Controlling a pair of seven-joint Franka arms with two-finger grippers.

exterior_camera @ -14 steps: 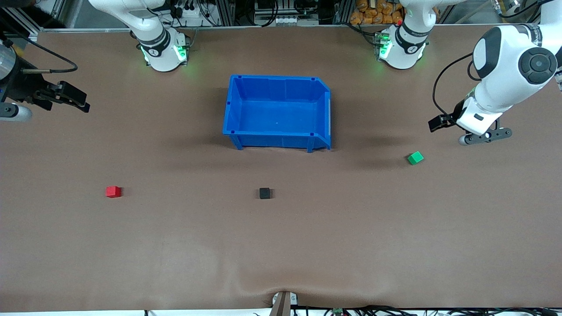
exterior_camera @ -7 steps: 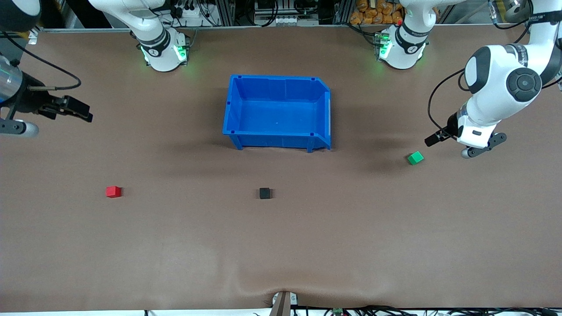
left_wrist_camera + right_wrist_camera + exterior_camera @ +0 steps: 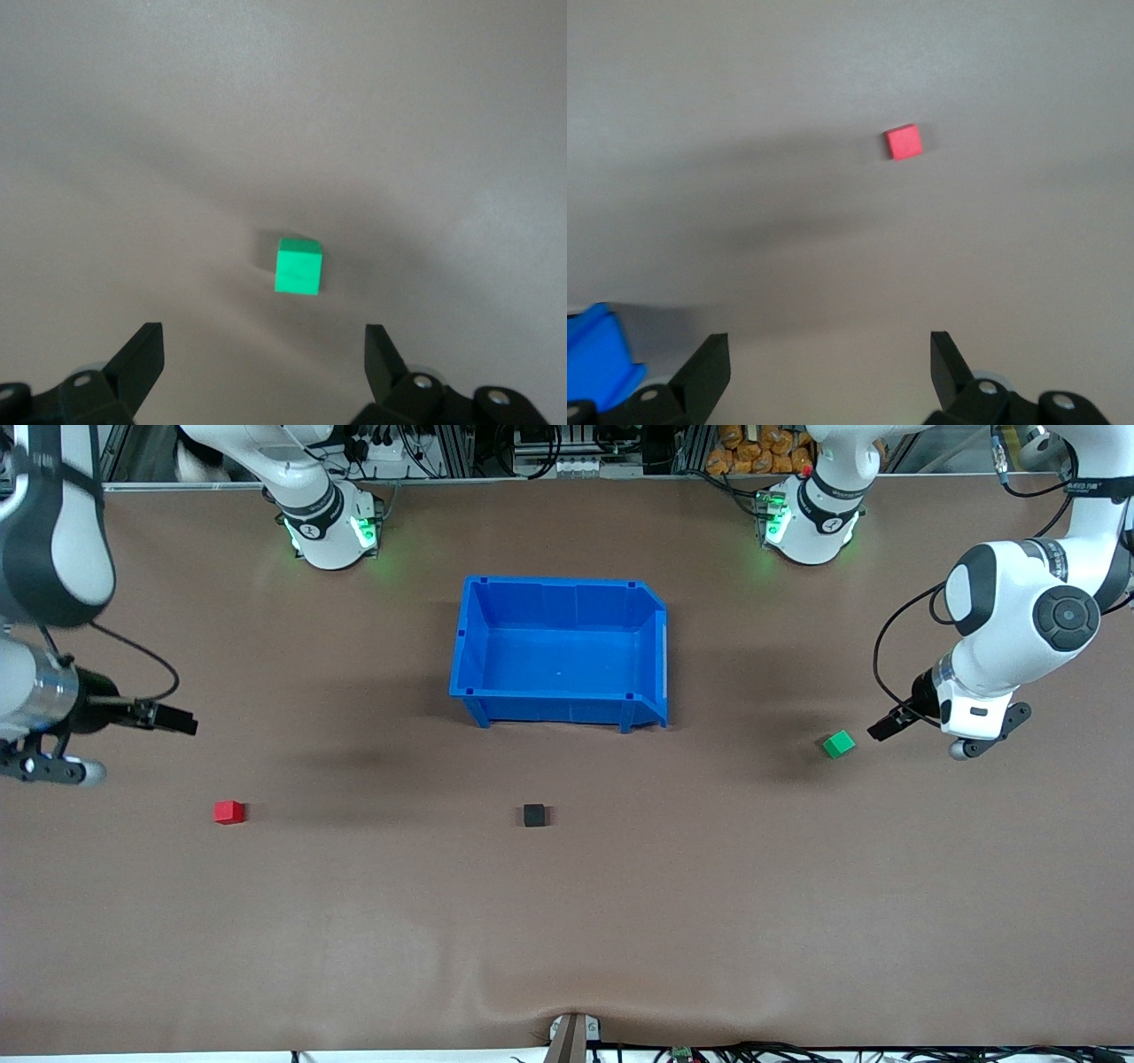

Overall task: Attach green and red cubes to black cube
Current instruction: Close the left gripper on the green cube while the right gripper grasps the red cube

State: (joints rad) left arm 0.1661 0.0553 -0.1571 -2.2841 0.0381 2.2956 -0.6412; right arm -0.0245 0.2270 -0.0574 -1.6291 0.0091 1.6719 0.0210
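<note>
The green cube (image 3: 838, 743) (image 3: 298, 267) lies on the brown table toward the left arm's end. My left gripper (image 3: 886, 726) (image 3: 263, 341) hangs open just beside it, over bare table, holding nothing. The red cube (image 3: 229, 811) (image 3: 903, 142) lies toward the right arm's end. My right gripper (image 3: 182, 721) (image 3: 824, 341) is open and empty over the table, apart from the red cube. The black cube (image 3: 534, 815) sits alone mid-table, between the two coloured cubes and nearer to the front camera than the bin.
A large blue bin (image 3: 558, 582) with nothing in it stands mid-table, near the arm bases; one corner of the bin (image 3: 598, 354) shows in the right wrist view. A clamp (image 3: 571, 1036) sits at the table's front edge.
Both arms have swung in and come down. The left gripper has closed in on the green cube. The right gripper has moved toward the red cube. The cubes have not moved.
</note>
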